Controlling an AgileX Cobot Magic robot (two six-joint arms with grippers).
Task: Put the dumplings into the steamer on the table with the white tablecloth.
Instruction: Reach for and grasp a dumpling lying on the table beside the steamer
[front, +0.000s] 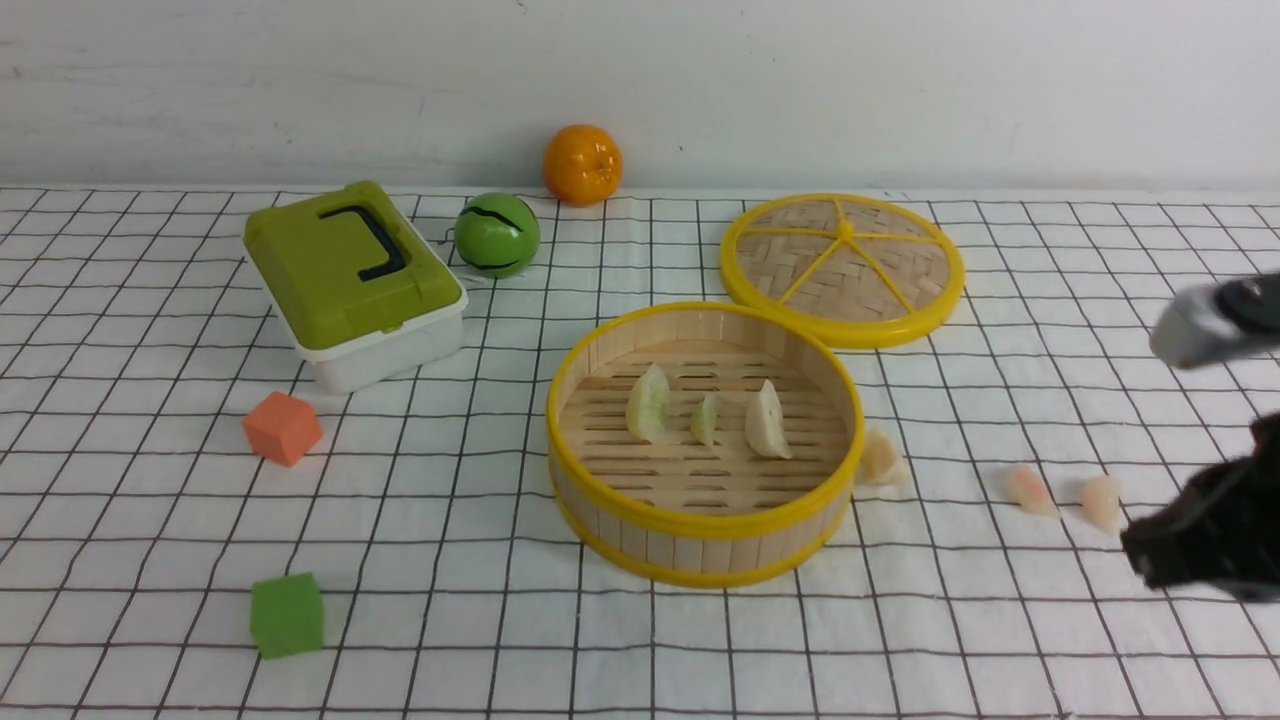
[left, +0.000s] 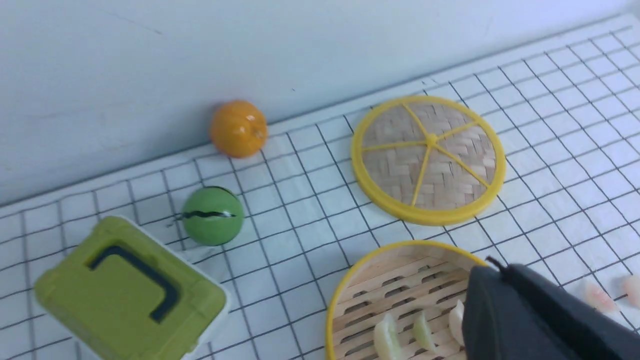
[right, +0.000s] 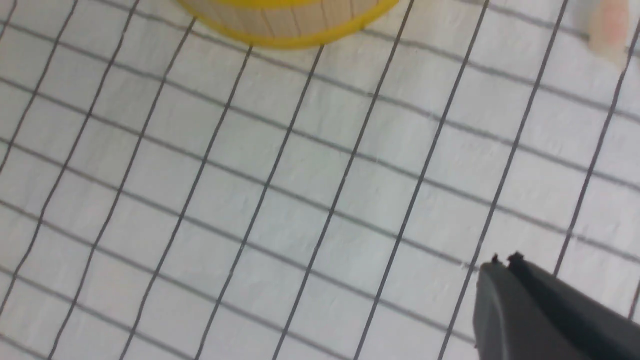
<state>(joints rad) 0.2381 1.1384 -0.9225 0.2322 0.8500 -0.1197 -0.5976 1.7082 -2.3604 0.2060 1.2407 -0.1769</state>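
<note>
The steamer (front: 700, 530) stands mid-table on the white tablecloth (front: 450, 640). Three dumplings lie inside it: a whitish-green one (front: 648, 403), a small green one (front: 706, 418) and a whitish one (front: 767, 420). Another whitish dumpling (front: 882, 458) lies against the steamer's right wall. Two pinkish dumplings (front: 1030, 490) (front: 1102, 502) lie further right. My right gripper (front: 1140, 550) is well above the cloth just right of them, and it is shut and empty in its wrist view (right: 505, 259). My left gripper (left: 492, 264) is shut and empty, and it is not in the front view.
The woven lid (front: 842, 268) lies behind the steamer. A green-lidded box (front: 352, 280), a green ball (front: 497, 234) and an orange (front: 582, 164) are at the back left. An orange cube (front: 283, 428) and a green cube (front: 286, 614) sit front left.
</note>
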